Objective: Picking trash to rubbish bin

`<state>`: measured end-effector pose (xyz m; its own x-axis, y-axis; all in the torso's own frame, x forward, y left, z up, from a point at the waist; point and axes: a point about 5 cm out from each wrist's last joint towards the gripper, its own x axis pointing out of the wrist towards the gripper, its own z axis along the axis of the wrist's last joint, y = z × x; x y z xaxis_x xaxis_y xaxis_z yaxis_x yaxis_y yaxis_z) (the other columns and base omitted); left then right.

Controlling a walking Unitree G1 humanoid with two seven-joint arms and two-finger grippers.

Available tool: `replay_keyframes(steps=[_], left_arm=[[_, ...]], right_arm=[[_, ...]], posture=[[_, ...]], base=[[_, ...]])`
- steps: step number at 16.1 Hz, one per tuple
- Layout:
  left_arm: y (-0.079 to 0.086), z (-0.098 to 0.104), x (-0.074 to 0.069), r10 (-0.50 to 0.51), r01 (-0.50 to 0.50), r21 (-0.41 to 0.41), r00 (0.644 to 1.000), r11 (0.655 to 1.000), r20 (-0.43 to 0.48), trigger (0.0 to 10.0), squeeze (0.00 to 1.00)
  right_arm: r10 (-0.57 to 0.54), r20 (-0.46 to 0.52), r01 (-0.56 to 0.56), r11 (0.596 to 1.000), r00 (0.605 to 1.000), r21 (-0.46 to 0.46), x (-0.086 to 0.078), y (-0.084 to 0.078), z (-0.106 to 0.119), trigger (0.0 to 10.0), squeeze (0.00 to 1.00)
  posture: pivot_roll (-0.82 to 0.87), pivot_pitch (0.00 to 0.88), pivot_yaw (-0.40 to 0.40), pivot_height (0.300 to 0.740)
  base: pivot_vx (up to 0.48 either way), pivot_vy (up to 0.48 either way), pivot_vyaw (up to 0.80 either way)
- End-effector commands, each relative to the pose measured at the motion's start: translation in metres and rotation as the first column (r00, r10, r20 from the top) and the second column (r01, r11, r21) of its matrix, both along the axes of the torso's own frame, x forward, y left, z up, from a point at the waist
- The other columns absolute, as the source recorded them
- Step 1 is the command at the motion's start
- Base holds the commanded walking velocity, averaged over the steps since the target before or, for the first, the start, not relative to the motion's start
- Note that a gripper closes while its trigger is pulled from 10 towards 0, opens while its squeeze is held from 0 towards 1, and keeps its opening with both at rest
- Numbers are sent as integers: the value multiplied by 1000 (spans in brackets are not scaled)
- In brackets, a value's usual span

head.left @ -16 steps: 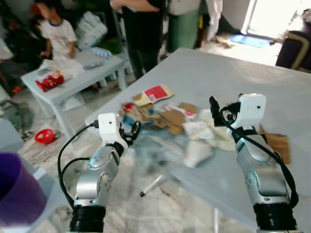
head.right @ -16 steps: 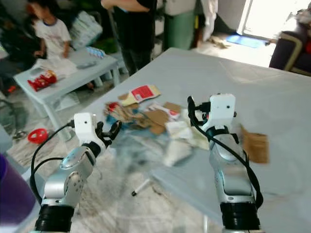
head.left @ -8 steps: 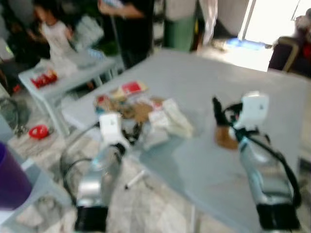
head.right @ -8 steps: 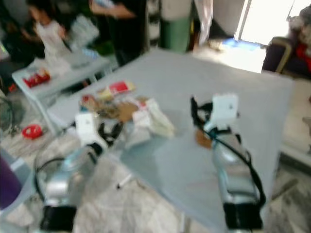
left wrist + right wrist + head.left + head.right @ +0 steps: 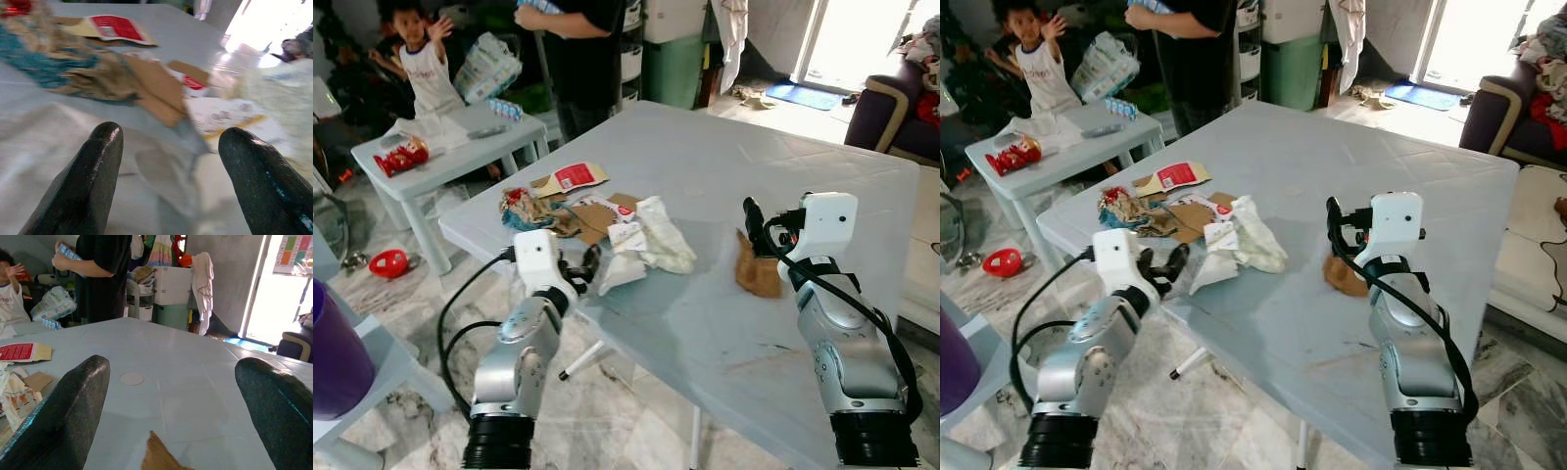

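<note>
A heap of trash lies at the near left corner of the grey table point(image 5: 734, 147). It includes crumpled white paper point(image 5: 651, 235), brown cardboard point(image 5: 146, 83), a teal wrapper point(image 5: 514, 209) and a red-and-white packet point(image 5: 570, 177). A brown paper scrap point(image 5: 759, 274) lies apart to the right. My left gripper point(image 5: 578, 272) is open at the table's edge, just short of the white paper and holding nothing. My right gripper point(image 5: 762, 227) is open above the brown scrap, its fingers point(image 5: 68, 416) spread wide. A purple bin point(image 5: 333, 352) stands at the far left.
A child point(image 5: 416, 59) and a person in black point(image 5: 578, 49) stand behind a small white table point(image 5: 460, 147). A red object point(image 5: 386, 262) lies on the floor. A green bin point(image 5: 675, 69) stands at the back and a dark sofa point(image 5: 891, 98) on the right.
The camera has moved and the blur has cleared, so the trash heap now sits further left in the picture. Both grippers keep the same open pose.
</note>
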<state>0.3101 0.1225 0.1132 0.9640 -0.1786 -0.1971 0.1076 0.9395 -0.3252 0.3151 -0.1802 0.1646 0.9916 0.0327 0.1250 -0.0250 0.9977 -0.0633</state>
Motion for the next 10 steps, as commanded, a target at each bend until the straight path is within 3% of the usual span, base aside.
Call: replay_keyframes(steps=[1,6,7,10], left_arm=[[1,7,4,20,-21,20,1000,1000,13,10000,0],[11,1,4,83,-74,115,994,991,-76,10000,0],[11,0,2,75,-59,158,992,986,-99,10000,0],[8,-7,0,46,-21,172,989,985,-143,10000,0]], right_arm=[[9,19,-9,1000,1000,0,1,2,6,10000,0],[33,12,-33,999,999,6,1,3,5,10000,0],[60,4,-60,998,998,14,0,6,5,10000,0],[113,-11,-113,993,993,29,-3,12,2,10000,0]], posture=[[-56,0,10,740],[-50,0,9,740],[-49,0,9,740],[-50,0,12,740]], base=[[0,0,0],[0,0,0],[0,0,0],[0,0,0]])
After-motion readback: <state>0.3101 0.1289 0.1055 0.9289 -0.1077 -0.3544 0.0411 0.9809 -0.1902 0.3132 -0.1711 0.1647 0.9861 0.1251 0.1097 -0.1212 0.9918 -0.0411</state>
